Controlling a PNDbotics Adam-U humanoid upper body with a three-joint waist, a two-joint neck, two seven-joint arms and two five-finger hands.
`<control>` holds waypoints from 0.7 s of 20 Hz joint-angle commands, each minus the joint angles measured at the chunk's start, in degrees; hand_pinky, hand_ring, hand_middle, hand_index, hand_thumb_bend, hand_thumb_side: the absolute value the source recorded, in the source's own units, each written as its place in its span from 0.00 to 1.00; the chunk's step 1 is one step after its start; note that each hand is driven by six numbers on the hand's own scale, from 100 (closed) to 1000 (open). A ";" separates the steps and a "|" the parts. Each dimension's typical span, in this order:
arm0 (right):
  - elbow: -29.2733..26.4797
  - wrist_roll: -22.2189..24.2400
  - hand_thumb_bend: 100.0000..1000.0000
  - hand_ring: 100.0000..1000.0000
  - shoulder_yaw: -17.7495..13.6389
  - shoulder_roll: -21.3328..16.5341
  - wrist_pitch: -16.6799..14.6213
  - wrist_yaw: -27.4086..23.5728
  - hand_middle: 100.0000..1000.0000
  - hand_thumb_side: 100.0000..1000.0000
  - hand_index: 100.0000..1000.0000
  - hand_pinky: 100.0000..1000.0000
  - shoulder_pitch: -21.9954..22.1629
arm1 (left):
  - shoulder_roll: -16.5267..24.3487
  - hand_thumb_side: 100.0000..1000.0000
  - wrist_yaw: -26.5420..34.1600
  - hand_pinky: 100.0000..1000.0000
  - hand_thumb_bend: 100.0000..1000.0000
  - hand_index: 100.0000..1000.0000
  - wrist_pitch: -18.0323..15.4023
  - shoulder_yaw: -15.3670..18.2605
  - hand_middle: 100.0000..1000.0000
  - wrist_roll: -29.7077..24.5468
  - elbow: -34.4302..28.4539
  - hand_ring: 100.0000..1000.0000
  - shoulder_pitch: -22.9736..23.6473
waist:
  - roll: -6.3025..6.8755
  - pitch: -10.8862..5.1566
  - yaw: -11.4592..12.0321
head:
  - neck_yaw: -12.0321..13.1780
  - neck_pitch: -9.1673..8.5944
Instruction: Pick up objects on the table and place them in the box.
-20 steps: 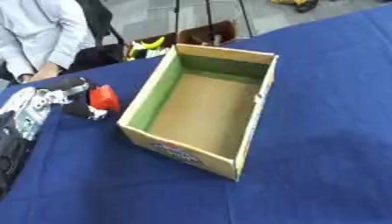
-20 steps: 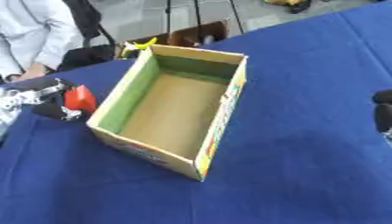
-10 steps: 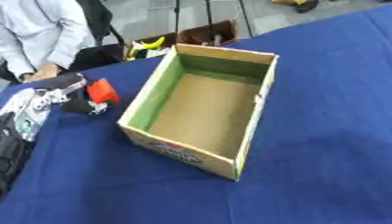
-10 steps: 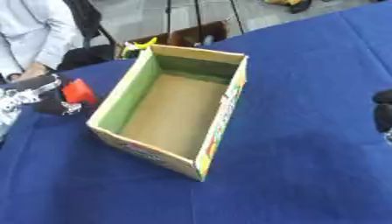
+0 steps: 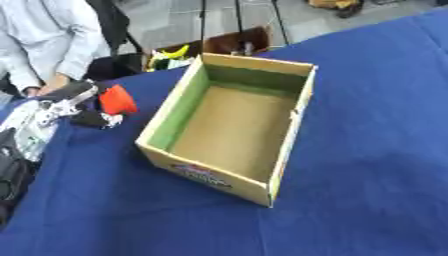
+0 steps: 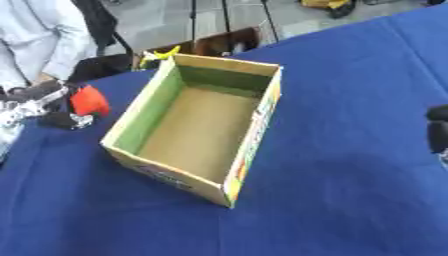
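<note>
You are holding a red object (image 5: 116,100) pinched in your left robot hand (image 5: 61,102), above the table (image 5: 367,125) just left of the open box (image 5: 229,125). The box is lying rightward of that hand. Your right robot hand (image 6: 437,134) is idling far right, its fingers unreadable.
</note>
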 commanded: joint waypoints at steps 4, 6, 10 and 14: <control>-1.52 -0.14 0.12 0.77 -0.10 0.15 0.32 0.01 0.47 0.41 0.68 0.82 0.24 | 3.32 0.54 4.62 0.07 0.00 0.60 0.70 0.44 0.43 1.36 -7.67 0.41 -0.64 | -0.41 -2.89 0.49 | -0.58 0.75; -1.68 -0.10 0.12 0.77 -0.01 0.41 0.43 0.02 0.47 0.41 0.68 0.82 0.47 | 3.37 0.54 5.74 0.06 0.00 0.60 1.06 0.27 0.42 1.34 -10.43 0.41 -0.75 | -0.41 -3.36 0.60 | -0.73 1.02; -2.02 -0.10 0.11 0.77 0.18 0.96 0.66 -0.06 0.47 0.41 0.68 0.82 0.98 | 3.29 0.54 7.02 0.06 0.00 0.59 1.50 -0.69 0.42 1.34 -16.42 0.40 -0.92 | -0.43 -4.29 1.01 | -1.18 1.64; -2.49 -0.10 0.10 0.77 0.39 1.72 0.98 -0.19 0.47 0.42 0.68 0.82 1.56 | 1.07 0.55 7.50 0.05 0.00 0.59 2.65 -2.40 0.42 1.13 -23.45 0.39 -2.16 | -0.74 -5.23 1.69 | -1.57 2.37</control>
